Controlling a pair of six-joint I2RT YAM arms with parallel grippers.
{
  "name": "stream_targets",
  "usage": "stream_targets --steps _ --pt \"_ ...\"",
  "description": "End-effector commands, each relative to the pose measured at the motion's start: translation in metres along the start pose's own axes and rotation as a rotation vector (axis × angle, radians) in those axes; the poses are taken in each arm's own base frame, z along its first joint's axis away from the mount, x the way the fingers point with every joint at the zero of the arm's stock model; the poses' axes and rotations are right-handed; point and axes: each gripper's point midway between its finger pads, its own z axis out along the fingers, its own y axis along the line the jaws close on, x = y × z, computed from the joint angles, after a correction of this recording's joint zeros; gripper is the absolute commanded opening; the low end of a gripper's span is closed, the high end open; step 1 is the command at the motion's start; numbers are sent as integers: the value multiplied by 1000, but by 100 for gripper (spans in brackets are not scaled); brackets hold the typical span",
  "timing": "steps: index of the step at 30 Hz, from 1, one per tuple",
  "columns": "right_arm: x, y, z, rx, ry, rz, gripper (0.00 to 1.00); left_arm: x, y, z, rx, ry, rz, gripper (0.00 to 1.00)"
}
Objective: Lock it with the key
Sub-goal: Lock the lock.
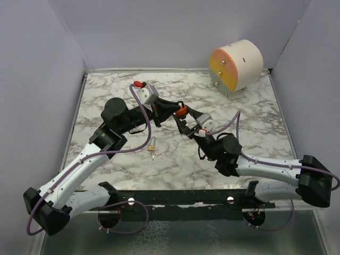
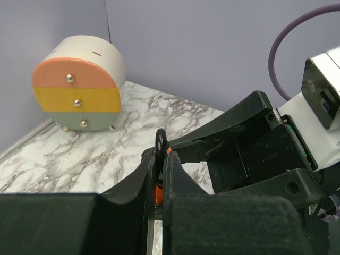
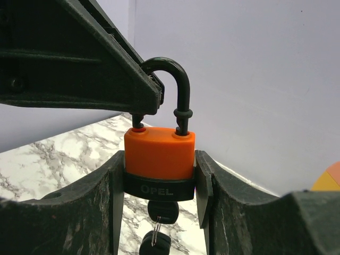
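An orange padlock [image 3: 159, 156] with a black base band is held in the air over the middle of the table [image 1: 255, 106]. My right gripper [image 3: 159, 166] is shut on its body, one finger on each side. Its black shackle [image 3: 179, 79] points up, and both legs reach the top of the body. My left gripper [image 2: 161, 159] is shut on the shackle [image 2: 161, 141], thin edge between the pads. A black-headed key [image 3: 163, 211] sits in the lock's underside, with a second key [image 3: 155, 244] hanging from its ring. From above, the padlock [image 1: 181, 110] sits between the left gripper [image 1: 172, 109] and right gripper [image 1: 185, 121].
A round cabinet [image 1: 236, 66] with pink, yellow and green drawers stands at the back right, also in the left wrist view [image 2: 79, 85]. A small brass-coloured object [image 1: 152, 149] lies on the marble in front of the left arm. Plain walls enclose three sides.
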Motion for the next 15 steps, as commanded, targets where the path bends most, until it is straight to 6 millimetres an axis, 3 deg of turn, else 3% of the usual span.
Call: stream_targets --steps 1,15 --pt "-29 -20 4 101 -105 41 1 -5 13 0 -53 -37 26 0" --pt "-55 -26 -2 85 -174 71 1 10 17 -2 -65 -4 32 0"
